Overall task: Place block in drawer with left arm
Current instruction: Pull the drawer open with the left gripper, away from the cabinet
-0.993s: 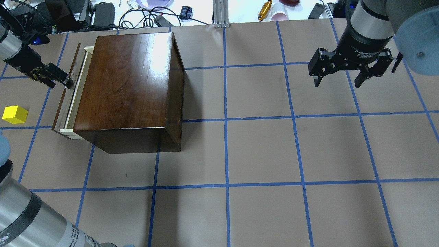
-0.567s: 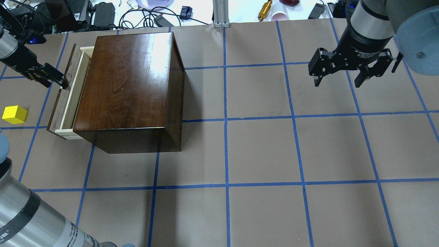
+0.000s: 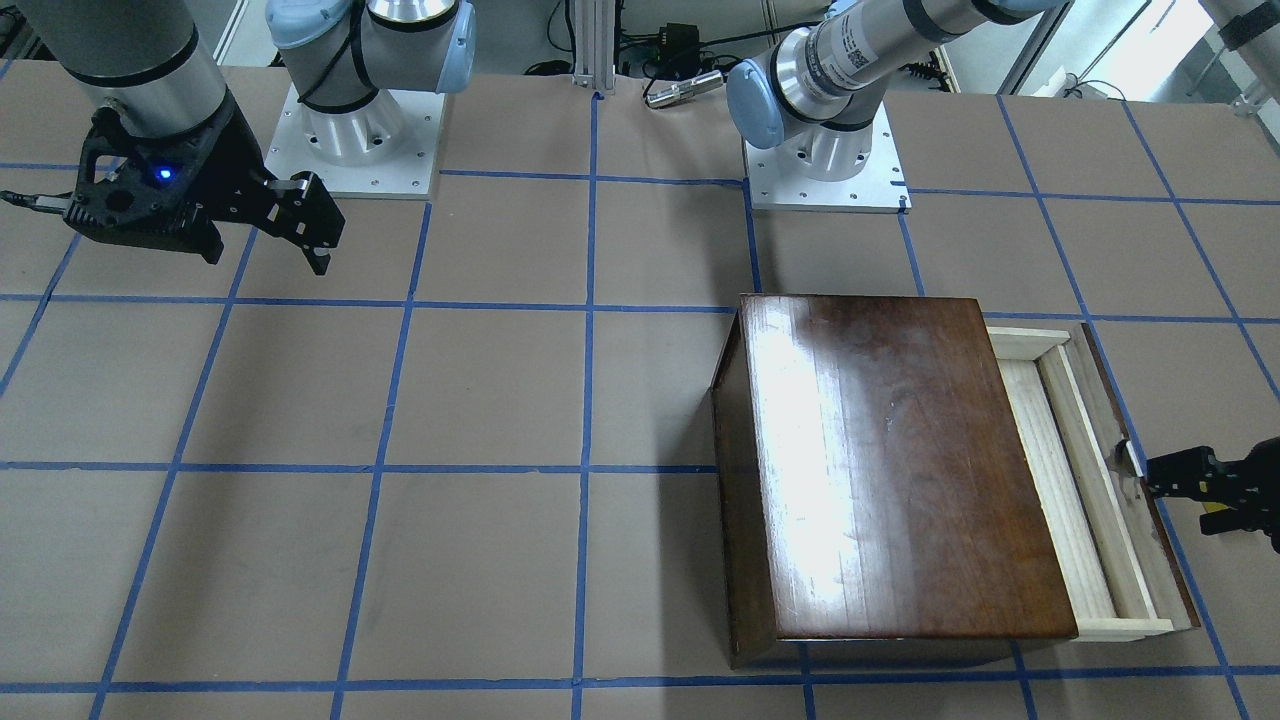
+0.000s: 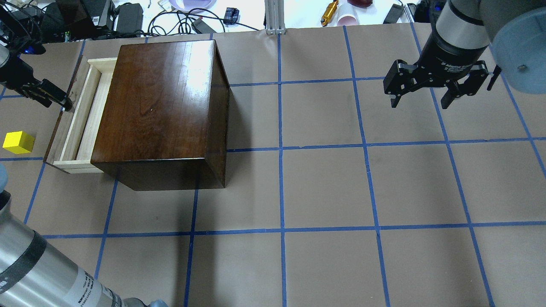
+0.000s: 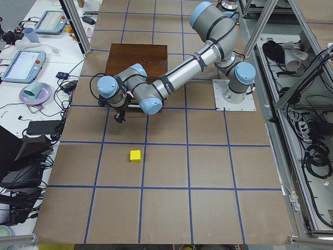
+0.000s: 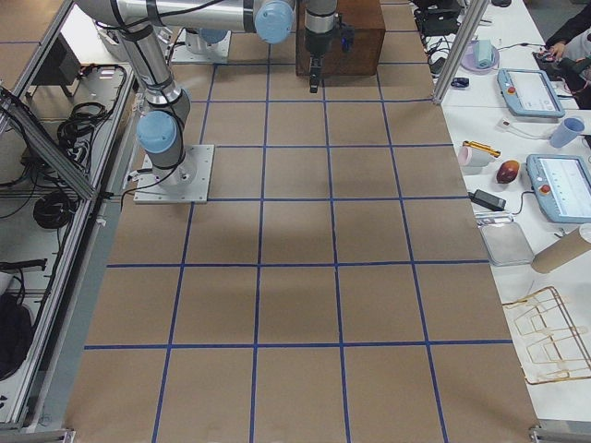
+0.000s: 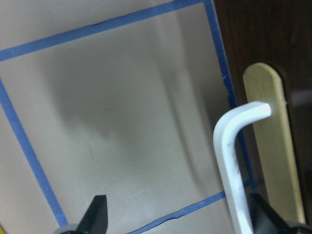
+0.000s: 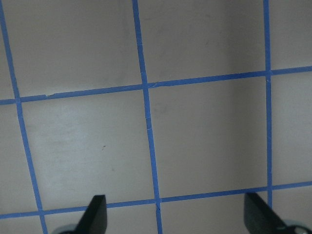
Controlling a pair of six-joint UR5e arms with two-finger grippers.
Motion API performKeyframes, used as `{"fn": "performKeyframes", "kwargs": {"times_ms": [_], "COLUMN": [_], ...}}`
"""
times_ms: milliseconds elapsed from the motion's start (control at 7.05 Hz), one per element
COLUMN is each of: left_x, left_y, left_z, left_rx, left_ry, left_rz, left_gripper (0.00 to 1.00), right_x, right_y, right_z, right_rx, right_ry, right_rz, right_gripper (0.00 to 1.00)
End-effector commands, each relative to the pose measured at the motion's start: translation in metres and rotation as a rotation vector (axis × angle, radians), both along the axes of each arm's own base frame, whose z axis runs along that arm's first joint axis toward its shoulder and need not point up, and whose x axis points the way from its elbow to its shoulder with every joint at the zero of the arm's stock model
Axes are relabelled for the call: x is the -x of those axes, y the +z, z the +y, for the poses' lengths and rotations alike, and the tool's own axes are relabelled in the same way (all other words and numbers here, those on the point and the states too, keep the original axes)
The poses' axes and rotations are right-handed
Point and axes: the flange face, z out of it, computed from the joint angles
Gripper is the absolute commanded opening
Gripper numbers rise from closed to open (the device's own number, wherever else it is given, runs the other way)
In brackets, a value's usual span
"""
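Over the last second the drawer (image 4: pixel 81 115) has slid further out of the box (image 4: pixel 158 106) toward 9 o'clock in the overhead view, and the left fingers (image 7: pixel 97 214) have travelled with it. They are spread wide, not clamped, with the whitish handle (image 7: pixel 234 161) sitting just inside one of them, so the pull looks like a hook rather than a grip. The block (image 4: pixel 18 142) lies on the counter (image 4: pixel 324 187) at about 8 o'clock from the drawer front, near it but apart. More pulling could sweep the front into the block or draw the tray right out of the box. An unclamped handle may also slip free. The right fingers (image 8: pixel 96 214) hang open and empty, well away at 3 o'clock.
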Motion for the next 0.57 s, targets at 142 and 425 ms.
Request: {"fn": "performKeyframes", "kwargs": {"times_ms": [142, 425], "left_x": [-0.009, -0.018], "left_y": [0.003, 0.000], "left_z": [0.000, 0.003], "left_rx": [0.005, 0.002], "left_ry": [-0.023, -0.024], "left_rz": [-0.018, -0.014], "left_gripper": [1.00, 1.00], "right_x": [0.000, 0.000], "right_y": [0.000, 0.000], "right_z": [0.000, 0.000], "right_rx": [0.000, 0.000], "right_ry": [0.000, 0.000], "right_rz": [0.000, 0.000], "right_gripper": [1.00, 1.00]}}
